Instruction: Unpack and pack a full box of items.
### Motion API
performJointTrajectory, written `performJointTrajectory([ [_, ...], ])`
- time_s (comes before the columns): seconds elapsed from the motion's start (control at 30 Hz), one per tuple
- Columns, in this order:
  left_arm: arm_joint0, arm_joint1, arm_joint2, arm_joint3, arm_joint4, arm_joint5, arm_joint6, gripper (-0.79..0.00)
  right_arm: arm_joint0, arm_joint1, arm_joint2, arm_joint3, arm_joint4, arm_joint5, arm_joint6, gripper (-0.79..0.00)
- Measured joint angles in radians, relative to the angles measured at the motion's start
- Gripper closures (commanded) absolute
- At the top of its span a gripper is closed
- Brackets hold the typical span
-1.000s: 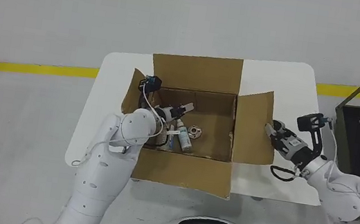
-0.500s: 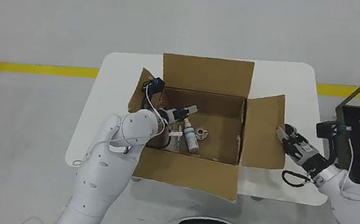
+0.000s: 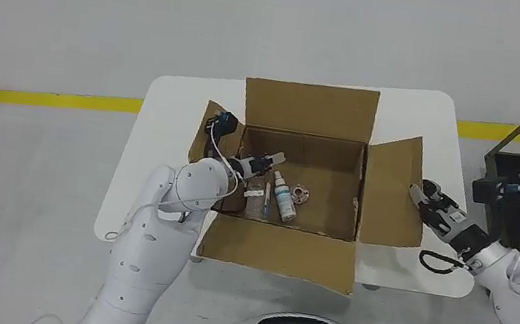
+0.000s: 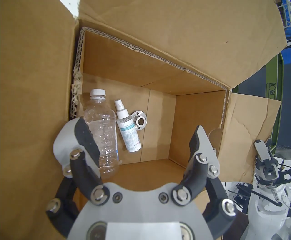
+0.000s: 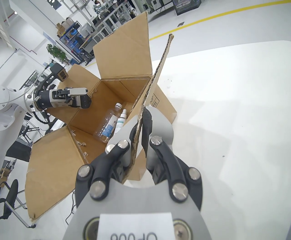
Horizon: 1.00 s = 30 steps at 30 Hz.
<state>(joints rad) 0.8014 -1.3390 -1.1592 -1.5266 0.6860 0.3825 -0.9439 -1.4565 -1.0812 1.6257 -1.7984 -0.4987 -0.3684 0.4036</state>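
The corrugated cardboard box (image 3: 309,107) is sitting on the smooth white rounded table (image 3: 175,119), all four flaps splayed outward. On its flat brown floor, a ribbed clear plastic bottle (image 4: 103,127) with a white cap is lying beside a slim white spray bottle (image 4: 128,129), with a round metal flange (image 4: 140,120) just next to that. The left gripper (image 4: 139,128) is hanging inside the box near its left wall, rubber-padded fingers spread wide and holding nothing. The right gripper (image 5: 142,123) is pinching the raw fluted edge of the right flap (image 3: 388,186), fingers closed tight on the cardboard.
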Motion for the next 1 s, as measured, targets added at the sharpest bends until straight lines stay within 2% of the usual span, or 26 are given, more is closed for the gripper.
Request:
performJointTrajectory([
  [0.07, 0.012, 0.001, 0.012, -0.012, 0.023, -0.025, 0.022, -0.785, 0.0, 0.0, 0.001, 0.001, 0.0, -0.005, -0.007, -0.185],
  [0.13, 0.018, 0.003, 0.032, -0.03, 0.063, -0.055, 0.024, -0.785, -0.001, 0.0, 0.003, 0.001, 0.0, -0.006, -0.012, -0.172],
  [0.23, 0.016, 0.005, 0.065, -0.048, 0.126, -0.076, -0.001, -0.785, -0.003, 0.001, 0.006, -0.003, 0.001, -0.009, -0.019, -0.095],
  [0.3, 0.015, 0.006, 0.09, -0.051, 0.169, -0.089, -0.018, -0.785, -0.005, 0.001, 0.005, -0.007, -0.001, -0.018, -0.023, -0.089],
  [0.43, -0.005, 0.003, 0.147, -0.029, 0.24, -0.099, -0.103, -0.785, -0.008, 0.0, -0.005, -0.007, -0.008, -0.023, -0.031, -0.003],
  [0.57, -0.025, -0.006, 0.196, 0.003, 0.274, -0.092, -0.143, -0.785, -0.006, 0.0, -0.009, -0.005, -0.011, -0.021, -0.039, 0.0],
  [0.77, -0.057, -0.02, 0.269, 0.099, 0.389, -0.09, -0.11, -0.785, -0.005, -0.001, -0.013, -0.003, -0.014, -0.024, -0.049, 0.0],
  [1.0, -0.066, -0.025, 0.28, 0.12, 0.41, -0.092, -0.093, -0.785, -0.005, -0.001, -0.015, 0.002, -0.016, -0.023, -0.056, 0.0],
])
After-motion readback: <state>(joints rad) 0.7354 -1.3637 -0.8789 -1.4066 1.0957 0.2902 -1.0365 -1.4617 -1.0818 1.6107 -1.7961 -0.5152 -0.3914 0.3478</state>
